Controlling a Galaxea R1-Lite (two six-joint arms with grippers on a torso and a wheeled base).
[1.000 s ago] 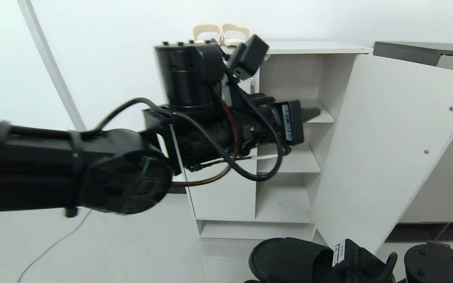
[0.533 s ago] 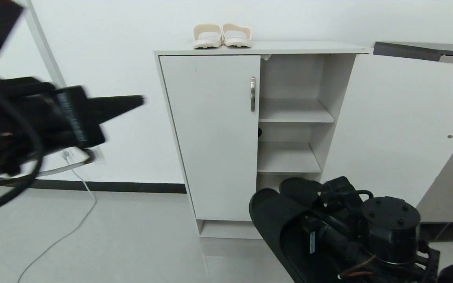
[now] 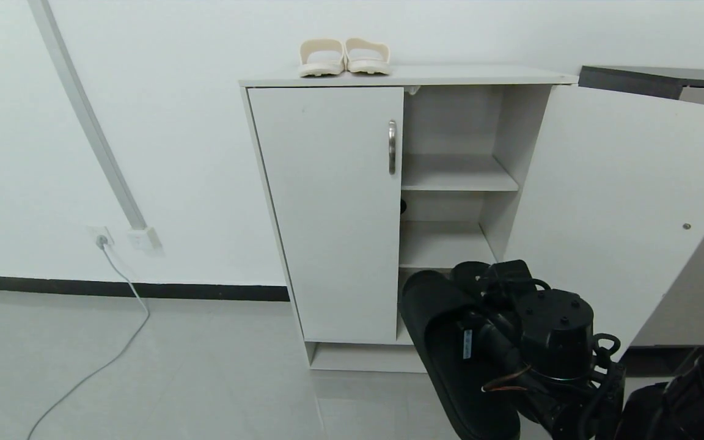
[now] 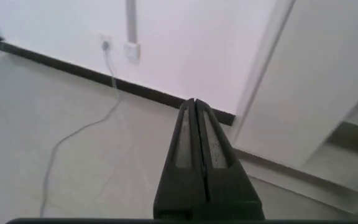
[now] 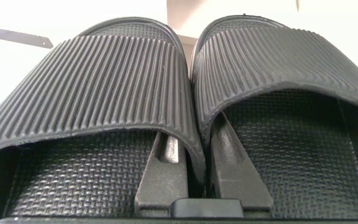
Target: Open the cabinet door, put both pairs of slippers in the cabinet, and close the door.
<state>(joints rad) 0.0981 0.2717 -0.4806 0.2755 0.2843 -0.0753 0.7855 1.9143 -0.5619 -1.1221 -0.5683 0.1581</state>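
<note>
A pair of black ribbed slippers [image 3: 450,342] hangs low in front of the white cabinet's [image 3: 401,74] open right half. My right gripper [image 5: 194,134] is shut on them, its fingers [image 5: 166,168] under the straps pinching the two inner walls together. The black slippers [image 5: 123,81] lie side by side in the right wrist view. A beige pair [image 3: 343,56] rests on the cabinet top. The right door [image 3: 608,208] stands wide open, showing bare shelves [image 3: 453,174]; the left door [image 3: 333,214] is closed. My left gripper [image 4: 194,109] is shut on nothing, over the floor left of the cabinet.
A grey cabinet [image 3: 688,82] stands behind the open door at the right. A wall socket [image 3: 102,239] with a cable [image 3: 113,354] trailing over the tiled floor sits at the left, below a slanted wall conduit [image 3: 83,116].
My left arm has swung away from the cabinet front to the left and out of the head view. My right arm has lifted the black slippers up and toward the open shelves.
</note>
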